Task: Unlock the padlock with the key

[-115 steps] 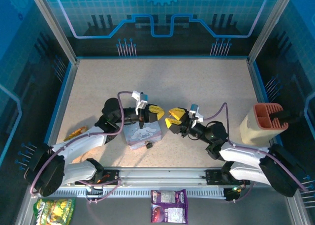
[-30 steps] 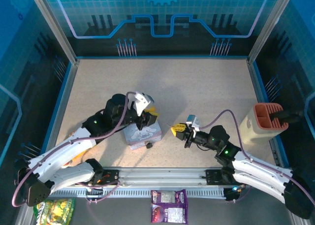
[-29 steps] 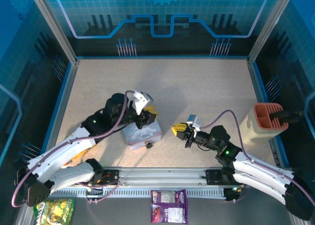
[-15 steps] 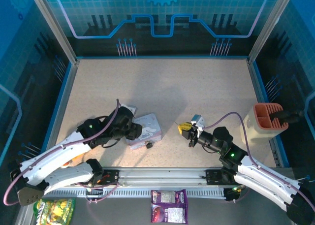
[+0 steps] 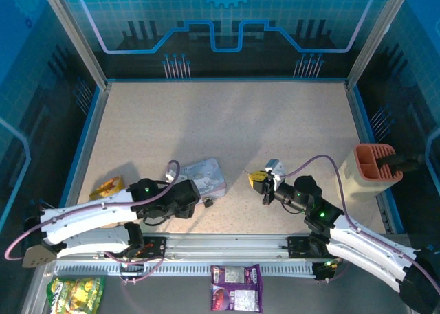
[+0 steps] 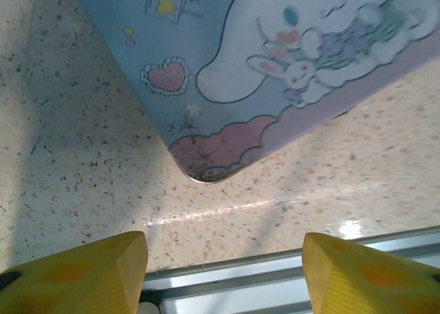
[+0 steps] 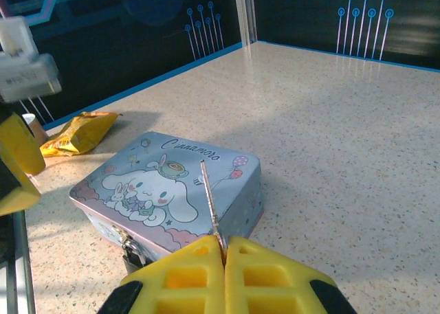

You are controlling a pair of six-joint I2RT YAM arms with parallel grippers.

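Padlock (image 5: 206, 203) sits on the surface (image 5: 227, 115) just at the near edge of the lilac tin (image 5: 204, 175), by the tin's latch. The key (image 7: 210, 203) is pinched in the right fingers (image 7: 234, 262), which are closed tight on its head. Its thin blade sticks straight out past the tips, toward the tin. From the top view the key is up in the air to the right of the tin and well apart from the padlock, touching neither. In the right wrist view the blade lines up over the tin lid, and the padlock is lower left of it, small and partly hidden under the latch.

The left fingers (image 6: 75, 269) are spread wide with nothing between them, low over the surface beside a rounded corner of the tin, with no contact visible. From the top view the padlock lies just right of the left fingers. A yellow snack packet (image 5: 106, 188) lies left of the tin, apart from it.
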